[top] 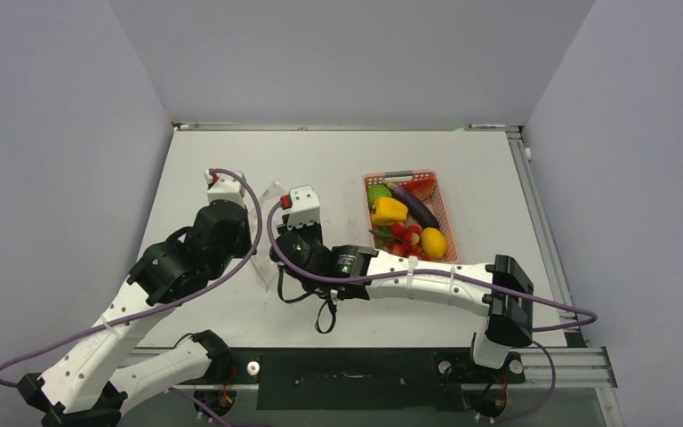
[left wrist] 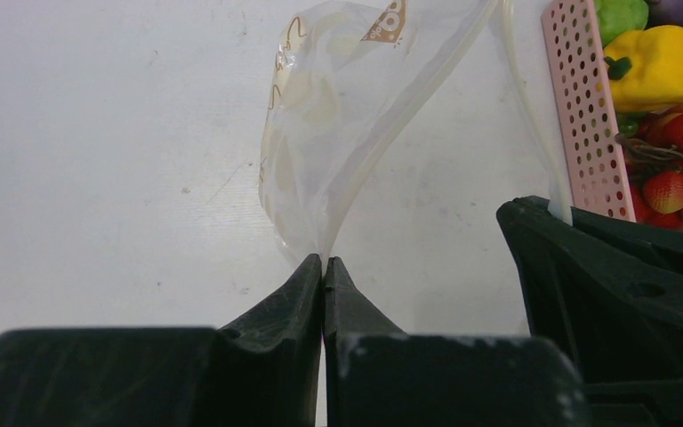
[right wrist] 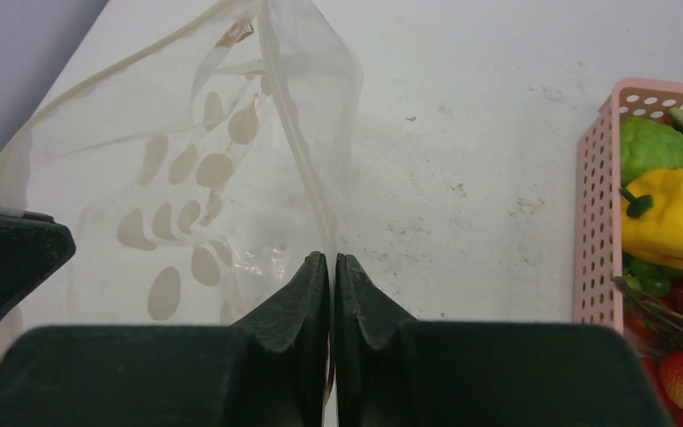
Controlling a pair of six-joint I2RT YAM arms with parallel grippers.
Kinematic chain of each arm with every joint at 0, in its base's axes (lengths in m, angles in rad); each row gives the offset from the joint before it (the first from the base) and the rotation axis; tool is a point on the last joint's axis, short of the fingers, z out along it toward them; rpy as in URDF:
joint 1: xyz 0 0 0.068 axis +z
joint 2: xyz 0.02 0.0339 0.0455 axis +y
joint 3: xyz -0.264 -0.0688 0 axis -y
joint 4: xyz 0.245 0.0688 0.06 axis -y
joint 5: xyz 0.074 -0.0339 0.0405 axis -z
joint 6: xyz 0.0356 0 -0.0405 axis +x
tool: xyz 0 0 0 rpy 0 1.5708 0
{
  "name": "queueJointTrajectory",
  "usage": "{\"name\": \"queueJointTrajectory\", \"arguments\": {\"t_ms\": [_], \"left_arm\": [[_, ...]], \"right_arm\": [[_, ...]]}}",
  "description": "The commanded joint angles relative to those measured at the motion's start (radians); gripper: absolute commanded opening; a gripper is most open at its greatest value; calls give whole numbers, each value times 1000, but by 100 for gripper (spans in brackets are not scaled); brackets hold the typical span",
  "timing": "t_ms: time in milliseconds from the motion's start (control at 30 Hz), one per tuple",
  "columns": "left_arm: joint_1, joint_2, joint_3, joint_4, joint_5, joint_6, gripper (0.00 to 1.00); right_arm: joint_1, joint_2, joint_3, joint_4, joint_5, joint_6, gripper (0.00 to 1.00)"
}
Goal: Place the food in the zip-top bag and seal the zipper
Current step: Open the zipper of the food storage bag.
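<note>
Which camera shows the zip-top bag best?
Right wrist: the zip-top bag spreads wide, white dots and zipper plain. Left wrist shows a clear pinched fold; the top view only slivers beside the arms.

You are looking down on a white table that is sitting inside a plain booth. A left wall, a back wall and a right wall, all pale grey-lilac, are closing it in. Soft, even light is falling across the top. An aluminium rail is running along the right edge, and what may be a black plate is spanning the near edge. Small scuff marks are showing up close.
</note>
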State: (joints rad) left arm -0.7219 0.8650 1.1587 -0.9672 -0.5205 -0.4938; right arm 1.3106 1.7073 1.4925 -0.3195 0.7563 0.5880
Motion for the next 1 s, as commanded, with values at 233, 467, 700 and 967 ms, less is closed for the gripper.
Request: {"name": "queueJointTrajectory", "arguments": {"t_ms": [233, 467, 700, 967], "left_arm": [[-32, 70, 123, -96, -104, 36, 0], [-34, 89, 159, -163, -188, 54, 0], [-34, 114, 194, -180, -208, 69, 0], [-44, 169, 228, -175, -229, 108, 0]], "right_arm": [[-28, -121, -116, -108, 226, 30, 5], [-101, -232, -252, -136, 242, 71, 5], [-151, -308, -371, -59, 141, 87, 5], [-188, -296, -419, 51, -44, 109, 5]]}}
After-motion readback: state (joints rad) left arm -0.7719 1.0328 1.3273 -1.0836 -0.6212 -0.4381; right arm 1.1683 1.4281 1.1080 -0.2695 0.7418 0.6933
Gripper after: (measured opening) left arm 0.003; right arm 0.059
